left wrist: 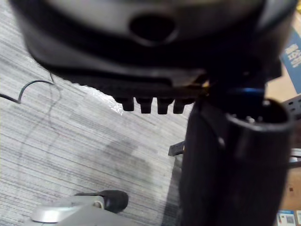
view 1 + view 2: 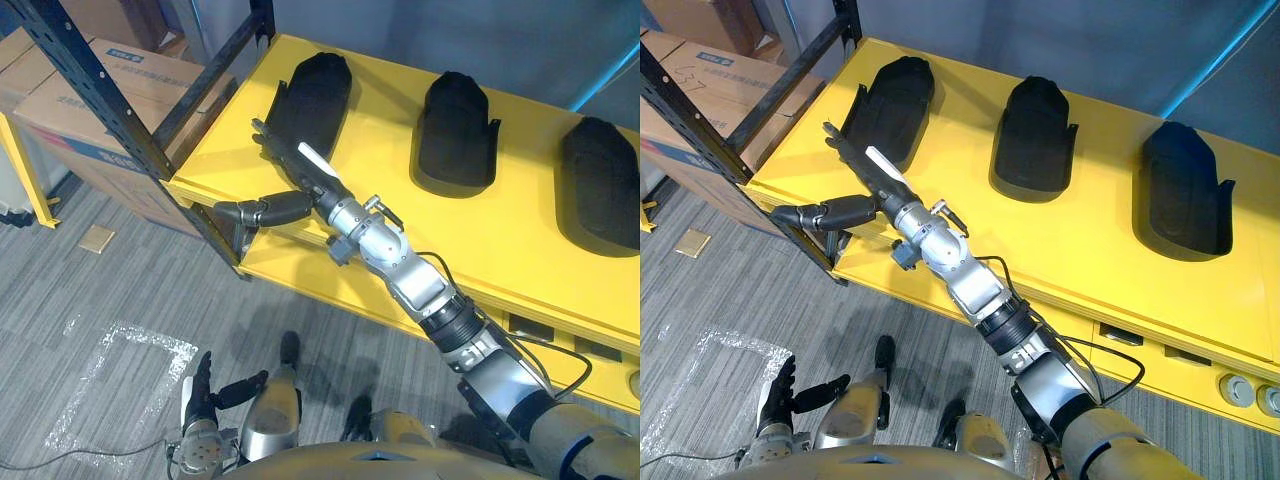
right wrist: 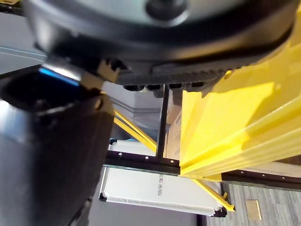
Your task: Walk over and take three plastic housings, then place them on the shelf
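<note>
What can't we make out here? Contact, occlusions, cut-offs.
1. Eye views: the right hand has dark, straight fingers over the dark rim of the left housing. I cannot tell whether they are touching or hovering.
2. Right wrist view: the hand's bulk blocks the left housing. The yellow shelf shows past it.
3. Left eye view: the right housing is cut off by the picture's edge.
4. Left wrist view: the left hand's bulk hides its four fingers, all but the tips.

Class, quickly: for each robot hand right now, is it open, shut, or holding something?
Left robot hand: open, holding nothing.
Right robot hand: open, fingers straight by the leftmost housing, holding nothing.
</note>
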You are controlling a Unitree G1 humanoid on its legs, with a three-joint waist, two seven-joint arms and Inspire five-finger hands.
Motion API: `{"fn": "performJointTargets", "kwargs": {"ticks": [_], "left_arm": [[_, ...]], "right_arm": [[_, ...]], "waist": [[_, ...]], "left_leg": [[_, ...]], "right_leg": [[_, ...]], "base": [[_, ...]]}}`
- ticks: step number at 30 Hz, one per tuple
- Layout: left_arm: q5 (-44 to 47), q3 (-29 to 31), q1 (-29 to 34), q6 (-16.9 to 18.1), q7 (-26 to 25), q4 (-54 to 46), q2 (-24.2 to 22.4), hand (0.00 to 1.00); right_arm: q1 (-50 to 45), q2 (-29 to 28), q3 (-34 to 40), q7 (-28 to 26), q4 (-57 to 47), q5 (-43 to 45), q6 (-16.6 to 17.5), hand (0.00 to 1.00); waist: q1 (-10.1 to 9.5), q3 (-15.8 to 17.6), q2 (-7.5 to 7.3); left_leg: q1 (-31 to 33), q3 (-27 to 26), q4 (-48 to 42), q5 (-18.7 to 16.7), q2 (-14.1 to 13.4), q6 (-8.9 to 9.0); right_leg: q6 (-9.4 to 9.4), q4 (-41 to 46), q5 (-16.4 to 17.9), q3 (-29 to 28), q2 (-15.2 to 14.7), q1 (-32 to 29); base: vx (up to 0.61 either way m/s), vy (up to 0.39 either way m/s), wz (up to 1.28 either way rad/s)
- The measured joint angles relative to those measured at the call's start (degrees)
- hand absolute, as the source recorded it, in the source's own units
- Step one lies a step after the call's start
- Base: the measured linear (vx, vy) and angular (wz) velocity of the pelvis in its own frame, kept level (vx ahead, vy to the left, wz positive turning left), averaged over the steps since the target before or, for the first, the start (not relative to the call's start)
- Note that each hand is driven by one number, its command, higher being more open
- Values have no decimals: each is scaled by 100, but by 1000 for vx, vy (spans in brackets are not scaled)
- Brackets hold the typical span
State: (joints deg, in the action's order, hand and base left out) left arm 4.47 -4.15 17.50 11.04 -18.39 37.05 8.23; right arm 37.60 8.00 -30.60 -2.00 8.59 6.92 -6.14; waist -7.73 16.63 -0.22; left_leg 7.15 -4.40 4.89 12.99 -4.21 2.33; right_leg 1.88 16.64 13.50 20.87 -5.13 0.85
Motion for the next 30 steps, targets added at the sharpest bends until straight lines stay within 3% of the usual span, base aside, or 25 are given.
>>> {"fn": "performJointTargets", "kwargs": {"ticks": [15, 22, 30], "left_arm": [[56, -54, 1, -2, 15, -187, 3, 100], [203, -66, 1, 7, 31, -318, -1, 100], [221, -166, 1, 6, -2, -344, 1, 100]], "right_arm": [[341, -95, 152, 144, 529, -449, 289, 100], [591, -110, 300, 336, 699, -605, 444, 100], [616, -123, 327, 414, 704, -652, 446, 100]], "waist": [[-4, 284, 123], [-8, 496, 168], [-15, 518, 190]], "left_leg": [[42, 113, -5, 67, 156, -27], [45, 146, -7, 90, 168, -8], [46, 174, -7, 89, 180, -6]], "right_leg": [[-20, 642, 369, 92, -226, -270], [-17, 744, 433, 116, -281, -276], [-13, 752, 460, 148, -293, -262]], "base": [[-1, -26, 4], [10, -14, 2], [0, -4, 0]]}}
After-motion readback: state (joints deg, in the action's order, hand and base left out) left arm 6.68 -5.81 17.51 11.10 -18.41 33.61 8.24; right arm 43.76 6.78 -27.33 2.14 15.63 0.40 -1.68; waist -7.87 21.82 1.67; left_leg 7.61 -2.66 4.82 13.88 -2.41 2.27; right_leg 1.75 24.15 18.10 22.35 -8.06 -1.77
